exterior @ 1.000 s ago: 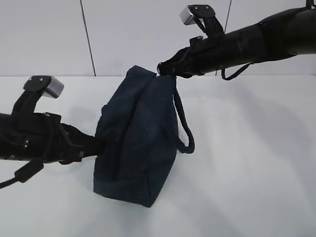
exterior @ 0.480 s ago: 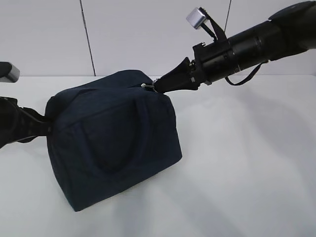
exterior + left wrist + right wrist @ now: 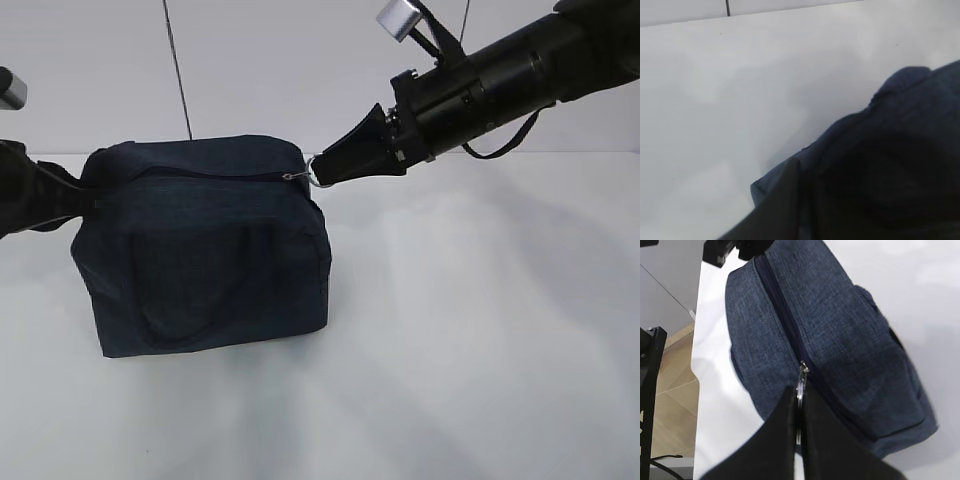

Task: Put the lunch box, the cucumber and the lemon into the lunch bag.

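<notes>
The dark navy lunch bag stands on the white table with its zipper line running along the top, shut. My right gripper is at the bag's top right corner, shut on the zipper's metal ring pull. From the right wrist the ring pull sits pinched between the black fingers above the lunch bag. My left gripper is shut on the fabric at the bag's upper left end. In the left wrist view a fold of the lunch bag lies against the gripper. The lunch box, cucumber and lemon are out of view.
White tabletop surrounds the bag, with a pale wall behind. The right wrist view shows the table's left edge, wooden floor and a black frame below it.
The bag has swung from standing end-on to lying broadside with the zipper on top. The left arm has drawn back to the left; the right gripper still holds the ring pull.
</notes>
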### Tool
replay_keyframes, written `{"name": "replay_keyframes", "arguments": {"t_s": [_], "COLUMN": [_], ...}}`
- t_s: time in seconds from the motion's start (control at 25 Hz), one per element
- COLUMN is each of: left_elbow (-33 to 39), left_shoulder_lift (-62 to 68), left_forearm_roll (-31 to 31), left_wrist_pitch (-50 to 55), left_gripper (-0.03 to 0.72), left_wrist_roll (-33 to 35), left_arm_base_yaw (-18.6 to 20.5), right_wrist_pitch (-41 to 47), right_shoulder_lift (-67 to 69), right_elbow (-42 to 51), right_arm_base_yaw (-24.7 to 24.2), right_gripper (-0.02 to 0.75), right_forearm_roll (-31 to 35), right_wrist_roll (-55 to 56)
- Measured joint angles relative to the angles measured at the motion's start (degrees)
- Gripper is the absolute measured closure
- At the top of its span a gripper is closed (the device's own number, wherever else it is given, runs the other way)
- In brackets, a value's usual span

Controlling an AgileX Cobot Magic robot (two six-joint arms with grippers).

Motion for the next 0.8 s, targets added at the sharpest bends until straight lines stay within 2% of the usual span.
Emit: {"name": "replay_keyframes", "arguments": {"t_s": [0.12,0.24,0.52,0.8], "left_elbow": [-0.18,-0.31,-0.31,-0.31], "left_shoulder_lift": [0.09,0.09,0.09,0.09], "left_forearm_roll": [4.07,9.31,18.65,25.4], "left_wrist_pitch": [0.49,1.86,3.39,-0.63], "left_gripper": [0.683,0.639,0.42,0.38], "left_wrist_roll": [0.0,0.0,0.0,0.0], "left_arm_base_yaw": [0.14,0.18,0.28,0.28], "right_wrist_pitch": [0.0,0.0,0.05,0.05], "right_shoulder_lift": [0.0,0.0,0.0,0.0], "right_elbow": [0.0,0.0,0.0,0.0], "right_arm_base_yaw": [0.27,0.4,0.51,0.51], "right_gripper": [0.73,0.73,0.73,0.73], "right_forearm_roll": [-0.05,0.86,3.32,4.72], "right_wrist_roll": [1.86,7.06,25.59,40.31]}}
